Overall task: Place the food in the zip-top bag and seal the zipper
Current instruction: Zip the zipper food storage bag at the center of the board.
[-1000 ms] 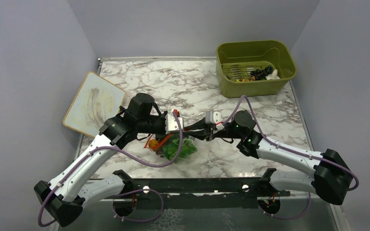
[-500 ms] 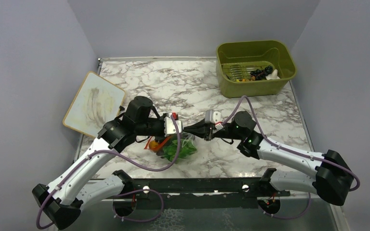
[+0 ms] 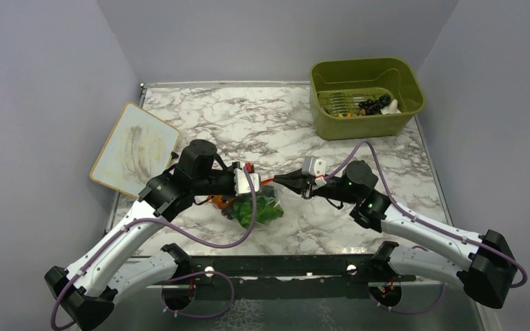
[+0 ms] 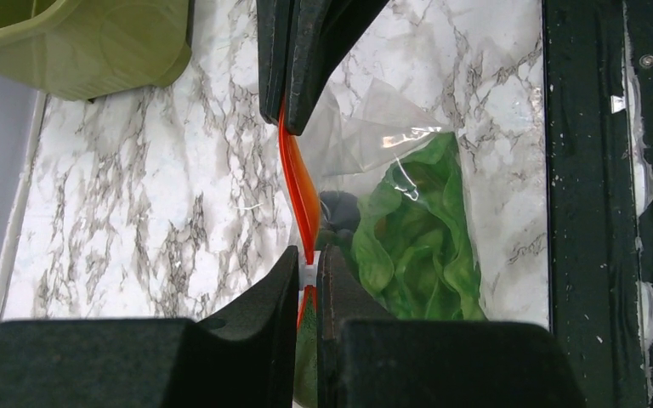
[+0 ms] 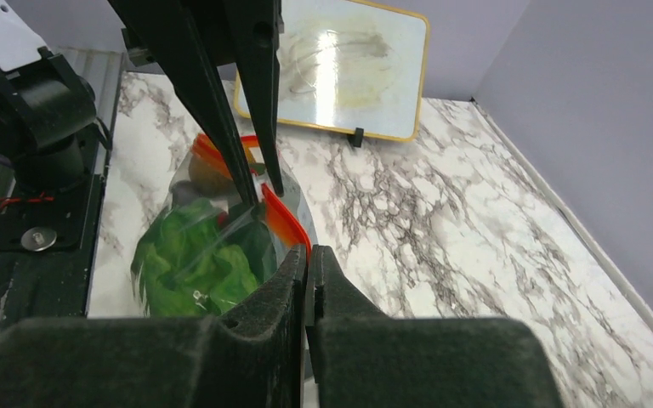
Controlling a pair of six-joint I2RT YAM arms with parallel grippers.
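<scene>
The clear zip-top bag point(image 3: 259, 207) hangs over the table's near middle, with the green lettuce point(image 4: 417, 238) and a grey piece point(image 4: 340, 208) inside; orange pieces point(image 3: 215, 203) show at its left end. The orange-red zipper point(image 4: 299, 183) runs between both grippers. My left gripper point(image 4: 308, 259) is shut on the zipper's white slider partway along it. My right gripper point(image 5: 308, 255) is shut on one end of the zipper. In the top view the left gripper point(image 3: 254, 181) and the right gripper point(image 3: 283, 179) face each other above the bag.
An olive-green bin point(image 3: 366, 95) with a wire rack and small pieces stands at the back right. A whiteboard point(image 3: 134, 148) leans at the left edge. A black rail point(image 3: 283, 265) runs along the near edge.
The right gripper has drawn back to the right, away from the left gripper, stretching the zipper between them. The left arm stayed almost still.
</scene>
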